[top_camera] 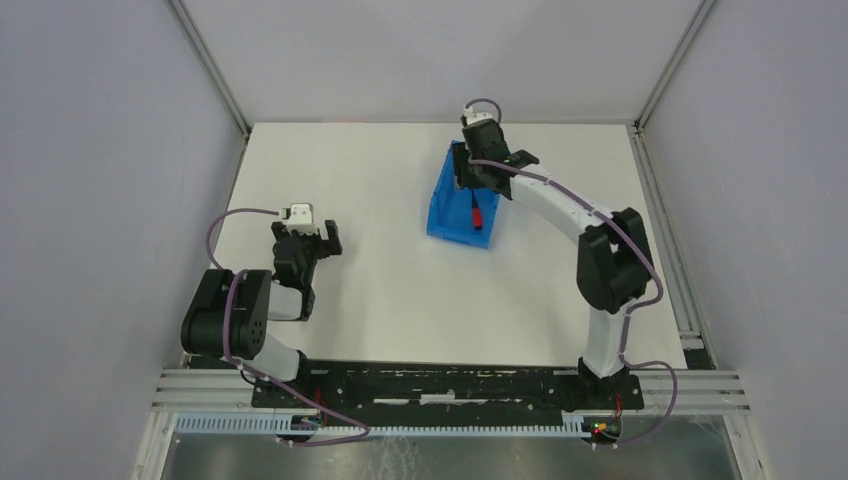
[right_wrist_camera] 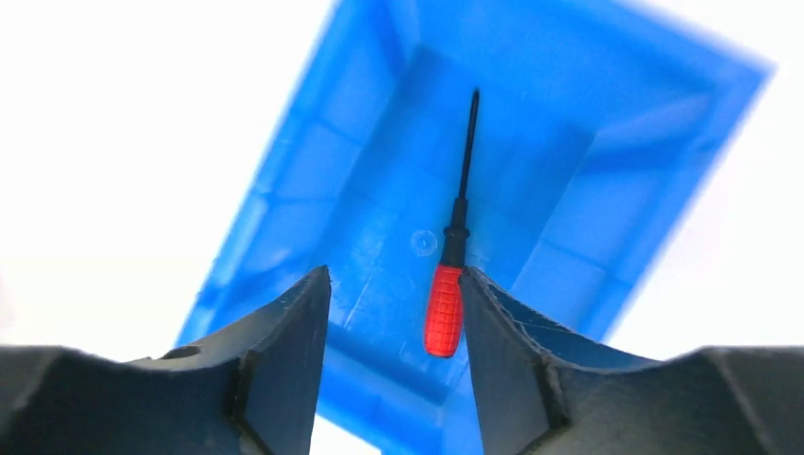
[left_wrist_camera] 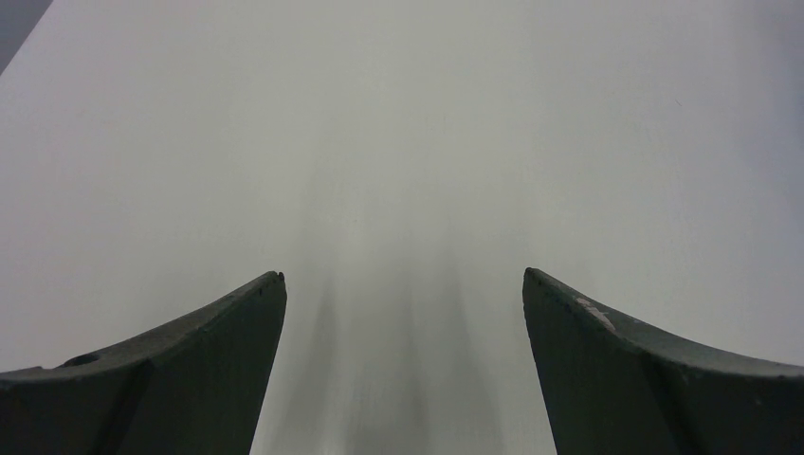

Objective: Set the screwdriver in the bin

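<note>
Since the screwdriver [right_wrist_camera: 453, 237] lies on the bin [right_wrist_camera: 284, 190] floor, handle toward its near end, right gripper [right_wrist_camera: 393, 284] hovers above the bin, half open, empty. Left gripper [left_wrist_camera: 403, 284], well left of the bin: wide open, empty. It looks light, stiff, slim; grab the ribbed red handle.

One red screwdriver [right_wrist_camera: 444, 313], one blue bin [right_wrist_camera: 313, 190], two robot arms [top_camera: 240, 315] [top_camera: 605, 265]

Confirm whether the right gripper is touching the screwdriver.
No. Right wrist view: the screwdriver sits well below the open right gripper.
</note>
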`<state>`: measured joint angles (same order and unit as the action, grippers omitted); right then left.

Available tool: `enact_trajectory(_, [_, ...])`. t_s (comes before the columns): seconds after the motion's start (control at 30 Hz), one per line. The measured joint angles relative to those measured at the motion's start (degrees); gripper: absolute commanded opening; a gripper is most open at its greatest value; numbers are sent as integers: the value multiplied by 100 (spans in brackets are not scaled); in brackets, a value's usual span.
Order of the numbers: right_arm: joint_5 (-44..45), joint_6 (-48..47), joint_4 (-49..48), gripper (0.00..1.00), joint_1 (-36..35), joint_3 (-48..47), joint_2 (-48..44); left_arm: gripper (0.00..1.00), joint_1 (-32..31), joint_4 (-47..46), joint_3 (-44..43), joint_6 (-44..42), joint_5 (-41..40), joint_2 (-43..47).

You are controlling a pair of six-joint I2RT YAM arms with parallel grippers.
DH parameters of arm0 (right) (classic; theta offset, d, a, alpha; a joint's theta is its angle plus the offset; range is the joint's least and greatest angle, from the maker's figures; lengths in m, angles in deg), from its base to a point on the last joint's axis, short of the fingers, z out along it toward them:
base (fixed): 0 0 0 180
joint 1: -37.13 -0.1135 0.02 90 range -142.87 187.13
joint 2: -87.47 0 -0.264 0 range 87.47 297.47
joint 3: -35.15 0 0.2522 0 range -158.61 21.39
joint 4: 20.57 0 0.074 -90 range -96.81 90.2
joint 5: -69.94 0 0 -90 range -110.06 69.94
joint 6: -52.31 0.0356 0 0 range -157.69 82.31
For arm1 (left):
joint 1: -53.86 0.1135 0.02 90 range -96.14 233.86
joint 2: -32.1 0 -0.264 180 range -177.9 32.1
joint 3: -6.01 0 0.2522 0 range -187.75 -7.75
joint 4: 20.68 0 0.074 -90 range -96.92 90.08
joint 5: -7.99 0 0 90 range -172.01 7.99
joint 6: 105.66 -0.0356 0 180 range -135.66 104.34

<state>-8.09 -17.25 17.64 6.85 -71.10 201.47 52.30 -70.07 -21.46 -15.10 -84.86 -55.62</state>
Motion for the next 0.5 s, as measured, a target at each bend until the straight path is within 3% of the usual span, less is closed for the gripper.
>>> enact_trajectory(0.1, [-101, -282, -4, 98, 4, 0, -800, 100, 0, 0, 0, 0, 0, 0])
enact_trajectory(0.27, [-317, -879, -439, 98, 181, 769, -2798, 100, 0, 0, 0, 0, 0, 0])
enact_trajectory(0.33, [-474, -1073, -894, 98, 516, 1731, -3969, 100, 0, 0, 0, 0, 0, 0])
enact_trajectory(0.5, [-590, -1178, -1558, 98, 1550, 3930, -5700, 100, 0, 0, 0, 0, 0, 0])
